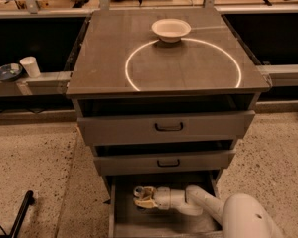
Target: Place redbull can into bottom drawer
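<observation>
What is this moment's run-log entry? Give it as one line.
phase: placing | claw: reached inside open bottom drawer, left of centre | grip: shut on redbull can | can: not yet released

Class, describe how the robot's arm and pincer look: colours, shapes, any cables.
The arm is smooth white, built of rounded tubular segments, with a bulbous joint nearest the camera. The pincer, inside the bottom drawer, is pale cream-yellow. No cables show.
</observation>
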You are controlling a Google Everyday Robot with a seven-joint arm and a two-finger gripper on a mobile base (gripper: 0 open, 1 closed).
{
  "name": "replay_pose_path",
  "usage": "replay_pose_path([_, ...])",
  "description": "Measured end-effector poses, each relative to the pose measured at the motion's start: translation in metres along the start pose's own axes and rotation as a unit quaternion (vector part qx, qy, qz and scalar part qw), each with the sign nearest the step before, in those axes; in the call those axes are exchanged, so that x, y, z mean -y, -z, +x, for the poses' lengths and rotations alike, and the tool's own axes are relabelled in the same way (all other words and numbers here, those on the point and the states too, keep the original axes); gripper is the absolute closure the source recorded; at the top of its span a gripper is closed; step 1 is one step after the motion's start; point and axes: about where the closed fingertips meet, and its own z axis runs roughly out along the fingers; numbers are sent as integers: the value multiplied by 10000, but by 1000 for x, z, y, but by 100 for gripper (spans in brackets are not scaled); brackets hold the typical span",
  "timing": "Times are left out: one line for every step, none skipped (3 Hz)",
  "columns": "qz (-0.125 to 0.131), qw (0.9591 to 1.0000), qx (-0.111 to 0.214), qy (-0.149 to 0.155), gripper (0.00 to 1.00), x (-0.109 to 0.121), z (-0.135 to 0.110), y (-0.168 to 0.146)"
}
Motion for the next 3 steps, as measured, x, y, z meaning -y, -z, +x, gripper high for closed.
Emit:
replay_pose_path([115, 9999, 10, 43, 76, 15, 4, 4])
replay_pose_path([115, 9999, 10, 43, 53, 15, 4, 4])
replay_pose_path([115, 9999, 10, 43, 31, 15, 4, 4])
